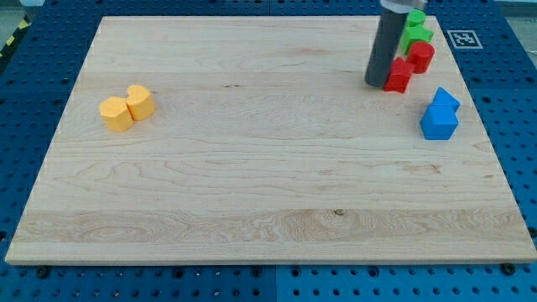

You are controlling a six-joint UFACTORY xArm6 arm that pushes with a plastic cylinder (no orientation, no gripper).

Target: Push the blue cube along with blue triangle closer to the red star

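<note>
Our rod has no fingers, so nothing opens or grips. My tip (375,84) rests on the wooden worktop (252,168) at the view's top right, just beside a red block (398,75). Another red block (420,56) and green blocks (414,30) crowd behind. The blue cube (439,123) touches the blue triangle (445,100), lower right. Risk, we judge: our rod knocks red away, or splits the blue pair. There are no containers.
</note>
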